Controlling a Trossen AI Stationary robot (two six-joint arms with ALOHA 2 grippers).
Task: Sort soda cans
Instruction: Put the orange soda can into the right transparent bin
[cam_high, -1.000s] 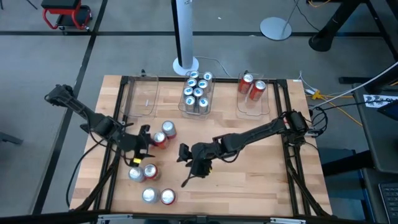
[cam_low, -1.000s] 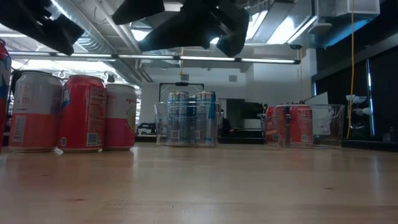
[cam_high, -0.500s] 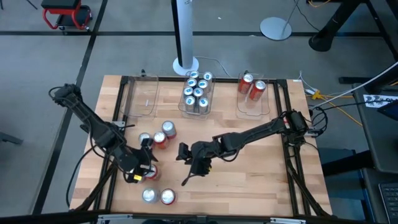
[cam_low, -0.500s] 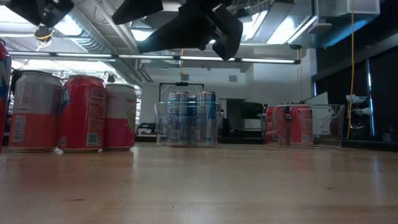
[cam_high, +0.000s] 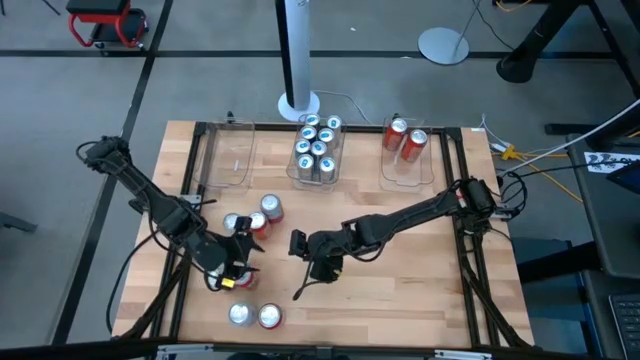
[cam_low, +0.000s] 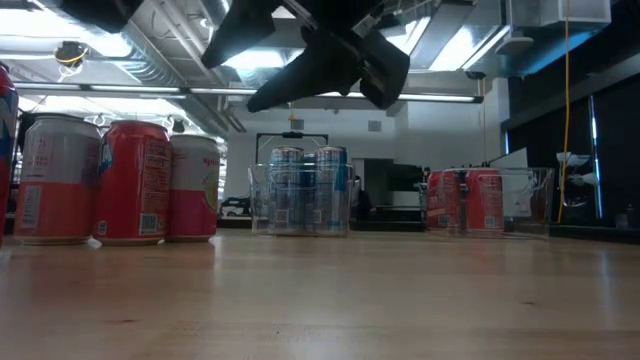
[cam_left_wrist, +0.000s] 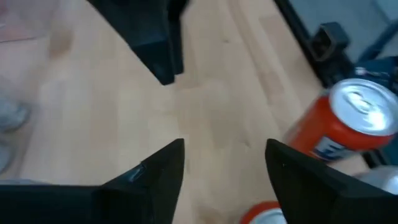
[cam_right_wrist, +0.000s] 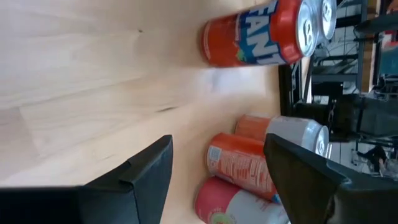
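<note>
Currently: blue cans binned centre, red cans binned right; seven loose cans left on table. Left gripper and right gripper both spread, empty.

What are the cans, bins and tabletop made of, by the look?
Cans: likely thin metal; shiny silver tops with pull tabs, glossy printed bodies.
Bins: probably clear hard plastic; the cans inside show through the walls in the low view.
Tabletop: looks like wood, butcher-block style; pale planks with visible grain and seams, with a low sheen that reflects the room lights in the low view.
</note>
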